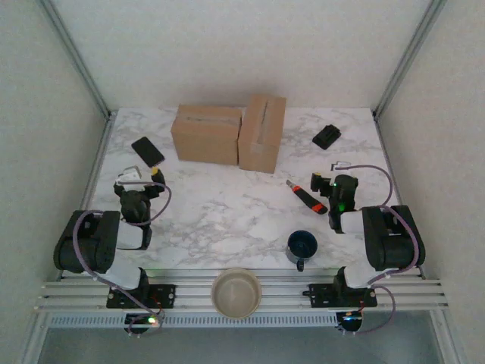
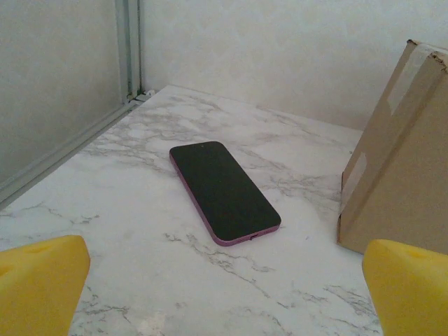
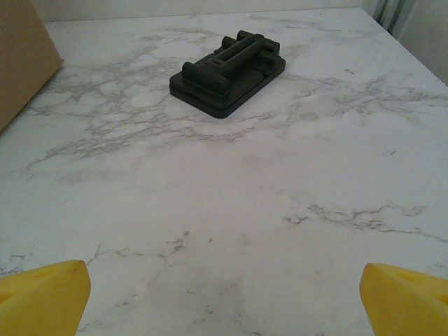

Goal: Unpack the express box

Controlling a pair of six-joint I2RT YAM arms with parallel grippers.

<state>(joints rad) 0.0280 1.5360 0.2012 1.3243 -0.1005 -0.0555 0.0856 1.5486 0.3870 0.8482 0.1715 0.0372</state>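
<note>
Marble table (image 1: 227, 216) runs between plain white walls. At its left lies a phone (image 1: 147, 150), screen up. Just on the near side of it the left gripper (image 1: 139, 176) hovers, its yellow fingers (image 2: 42, 283) spread wide with nothing between them. At the far middle two cardboard boxes stand touching, a broad box (image 1: 206, 133) and a narrow box (image 1: 262, 133), both apparently taped shut on top. Which one is meant to be unpacked, I cannot tell from here. A bowl (image 1: 236, 293) sits at the near edge. Right of centre lie a knife (image 1: 306, 197) and a mug (image 1: 301, 247). Beyond them is the right gripper (image 1: 339, 171), likewise wide open and empty, facing a black block (image 3: 227, 73). Unpacking looks not yet begun. The knife is probably the first thing to take. The right gripper should grasp its handle squarely, the left gripper should steady the box, and the cut should run shallow along the tape seam.
</note>
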